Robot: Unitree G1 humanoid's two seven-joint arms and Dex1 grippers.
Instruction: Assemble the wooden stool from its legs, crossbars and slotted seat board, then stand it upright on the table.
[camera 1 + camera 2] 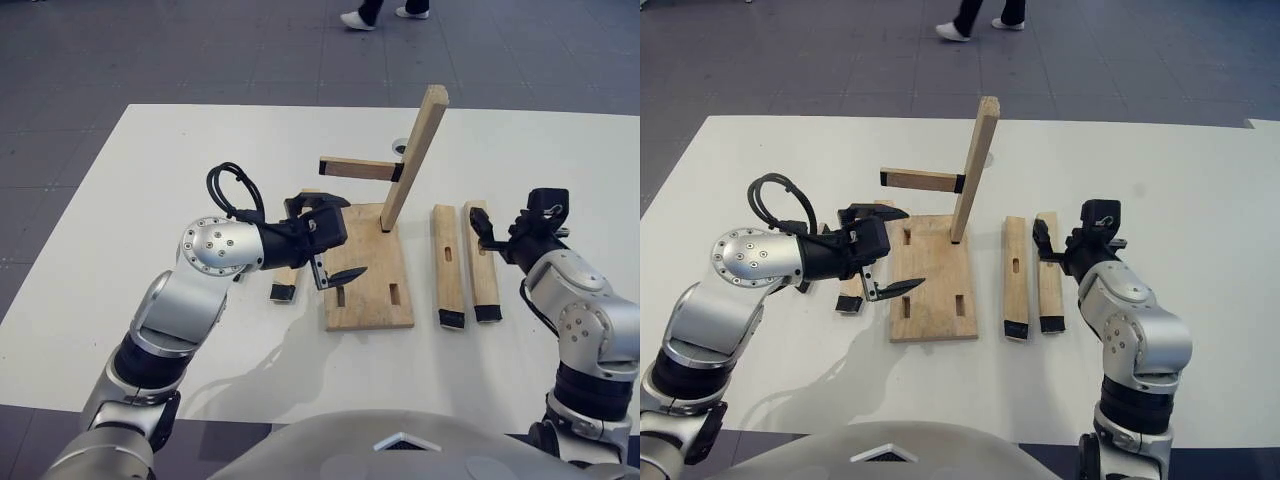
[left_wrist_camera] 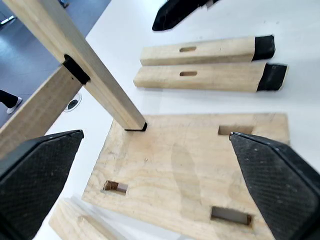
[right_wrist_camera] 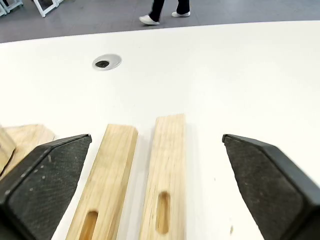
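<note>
The slotted seat board (image 1: 372, 285) lies flat mid-table. One leg (image 1: 415, 155) stands in its far right slot, leaning slightly, with a crossbar (image 1: 358, 168) sticking out from it to the left. Two loose legs (image 1: 447, 265) (image 1: 484, 262) lie side by side just right of the board. Another wooden piece (image 1: 283, 288) with a black end lies left of the board, partly hidden under my left arm. My left gripper (image 1: 335, 238) hovers open over the board's left edge, holding nothing. My right gripper (image 1: 512, 222) is open just above the far end of the rightmost loose leg (image 3: 167, 165).
A round cable grommet (image 1: 400, 147) sits in the white table (image 1: 180, 180) behind the upright leg. The table's left part and far right part are bare. The front edge runs close below the board.
</note>
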